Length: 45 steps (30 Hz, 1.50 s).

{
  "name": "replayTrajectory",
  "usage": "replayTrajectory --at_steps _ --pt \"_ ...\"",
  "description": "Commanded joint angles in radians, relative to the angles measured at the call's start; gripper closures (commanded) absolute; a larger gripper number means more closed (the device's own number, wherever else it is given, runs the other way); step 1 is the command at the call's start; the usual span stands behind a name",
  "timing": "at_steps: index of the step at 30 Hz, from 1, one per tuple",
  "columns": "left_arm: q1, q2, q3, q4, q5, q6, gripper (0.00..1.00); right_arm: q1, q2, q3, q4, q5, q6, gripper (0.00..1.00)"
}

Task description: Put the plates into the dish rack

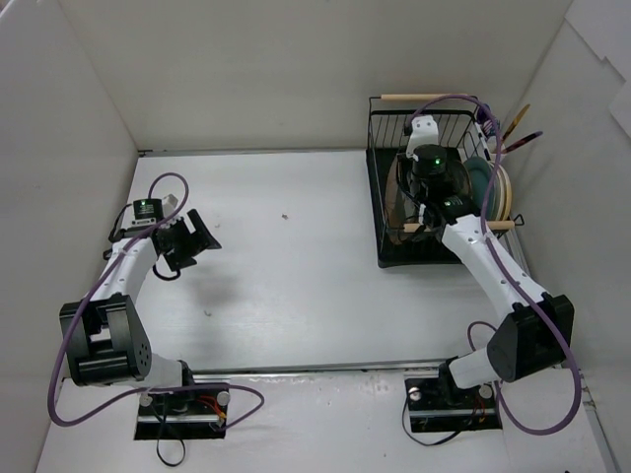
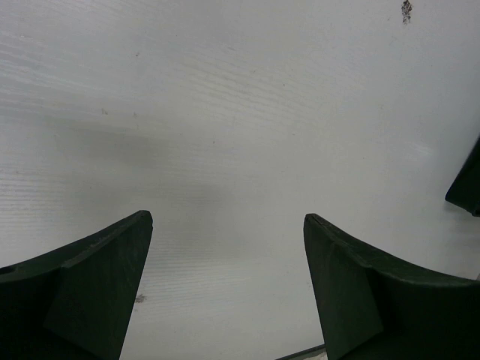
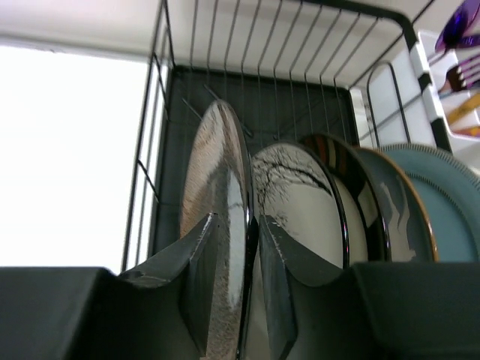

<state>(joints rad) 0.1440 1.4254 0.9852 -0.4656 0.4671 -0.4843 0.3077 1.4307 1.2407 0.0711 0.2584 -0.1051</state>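
The black wire dish rack (image 1: 380, 212) stands at the back right. Several plates stand on edge in it. In the right wrist view, from left to right, they are a brown-bronze plate (image 3: 217, 150), a dark floral plate (image 3: 296, 195), a dark-rimmed beige plate (image 3: 352, 202), a pale green plate (image 3: 394, 217) and a teal plate (image 3: 450, 210). My right gripper (image 3: 238, 219) is over the rack (image 1: 419, 202), its fingers slightly open and opening on either side of the brown-bronze plate's rim. My left gripper (image 1: 197, 239) hangs open and empty over the bare white table (image 2: 227, 217).
The rack's wooden rod handles (image 1: 414, 98) lie at its far and near ends. A white utensil cup (image 1: 493, 133) with purple and yellow utensils hangs on the rack's right side. White walls enclose the table on the left, back and right.
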Motion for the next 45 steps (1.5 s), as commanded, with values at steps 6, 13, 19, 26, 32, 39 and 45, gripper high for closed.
replayTrajectory --at_steps 6,13,19,26,32,39,45 --pt "0.003 -0.025 0.007 0.033 0.01 -0.01 0.23 0.039 0.002 0.097 0.036 0.001 0.008 0.56" --pt "0.003 -0.036 0.012 0.025 0.005 -0.004 0.23 0.042 -0.016 0.15 -0.01 -0.013 0.005 0.32" --pt "0.003 -0.077 0.043 -0.025 -0.03 0.036 0.22 0.042 -0.094 0.174 -0.063 0.002 0.022 0.02" --pt "0.003 -0.198 0.073 -0.085 -0.085 0.093 0.22 0.042 -0.305 0.039 -0.105 0.053 0.051 0.02" --pt "0.003 -0.358 0.004 -0.033 -0.099 0.105 0.21 0.044 -0.528 -0.17 -0.186 0.123 0.145 0.02" --pt "-0.015 -0.424 -0.037 -0.001 -0.099 0.112 0.21 0.038 -0.728 -0.328 -0.28 0.254 0.267 0.02" --pt "-0.015 -0.428 -0.042 0.025 -0.09 0.116 0.21 0.044 -0.809 -0.376 -0.347 0.213 0.318 0.02"
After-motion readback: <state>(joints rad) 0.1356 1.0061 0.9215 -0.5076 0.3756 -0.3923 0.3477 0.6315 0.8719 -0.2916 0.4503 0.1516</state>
